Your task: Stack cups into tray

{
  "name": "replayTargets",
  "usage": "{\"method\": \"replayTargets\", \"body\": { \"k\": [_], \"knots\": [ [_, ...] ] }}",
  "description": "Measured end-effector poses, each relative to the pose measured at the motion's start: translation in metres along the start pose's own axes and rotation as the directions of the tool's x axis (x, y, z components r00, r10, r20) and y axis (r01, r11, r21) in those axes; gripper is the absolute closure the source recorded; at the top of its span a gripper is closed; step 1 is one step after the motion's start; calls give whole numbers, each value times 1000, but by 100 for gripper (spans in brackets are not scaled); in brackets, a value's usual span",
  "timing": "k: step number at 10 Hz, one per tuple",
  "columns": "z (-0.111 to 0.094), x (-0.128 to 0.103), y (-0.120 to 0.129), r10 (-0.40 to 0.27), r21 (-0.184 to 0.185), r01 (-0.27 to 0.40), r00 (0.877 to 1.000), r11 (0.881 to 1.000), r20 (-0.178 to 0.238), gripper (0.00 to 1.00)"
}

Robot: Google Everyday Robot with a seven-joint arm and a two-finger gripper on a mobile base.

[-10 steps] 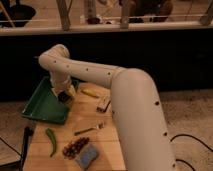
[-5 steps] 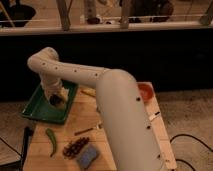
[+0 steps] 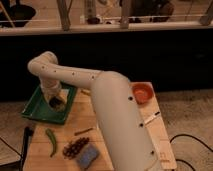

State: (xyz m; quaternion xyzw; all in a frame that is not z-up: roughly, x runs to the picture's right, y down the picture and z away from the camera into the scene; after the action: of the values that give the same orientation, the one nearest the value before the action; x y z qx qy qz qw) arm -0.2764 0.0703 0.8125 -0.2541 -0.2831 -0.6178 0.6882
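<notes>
The green tray (image 3: pixel 37 111) lies at the table's back left corner. My white arm reaches from the lower right across the table, and its wrist bends down over the tray. My gripper (image 3: pixel 55 102) hangs above the tray, near its right half. A dark round shape right at the gripper may be the dark greyish cup, but I cannot tell it apart from the gripper. The pale green cup is not in view; the arm hides much of the table's back.
An orange bowl (image 3: pixel 142 92) stands at the back right. A green pepper (image 3: pixel 51 141), dark grapes (image 3: pixel 75 147), a blue sponge (image 3: pixel 89 156) and a small dark stick (image 3: pixel 84 131) lie at the front left. A white utensil (image 3: pixel 152 118) lies on the right.
The arm has swung further left and forward, now covering the table's middle. The gripper has stayed over the tray and sits a little lower above it.
</notes>
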Motion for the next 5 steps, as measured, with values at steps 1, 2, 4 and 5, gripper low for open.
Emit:
{"method": "replayTargets", "body": {
  "k": [1,2,4,5],
  "knots": [
    [3,2,-1,1,8,-1,1000,1000,6,100],
    [6,3,-3,-1,16,1,1000,1000,16,100],
    [12,5,-7,-5,28,4,999,1000,34,100],
    [16,6,-10,-7,33,6,999,999,46,98]
  ]
}}
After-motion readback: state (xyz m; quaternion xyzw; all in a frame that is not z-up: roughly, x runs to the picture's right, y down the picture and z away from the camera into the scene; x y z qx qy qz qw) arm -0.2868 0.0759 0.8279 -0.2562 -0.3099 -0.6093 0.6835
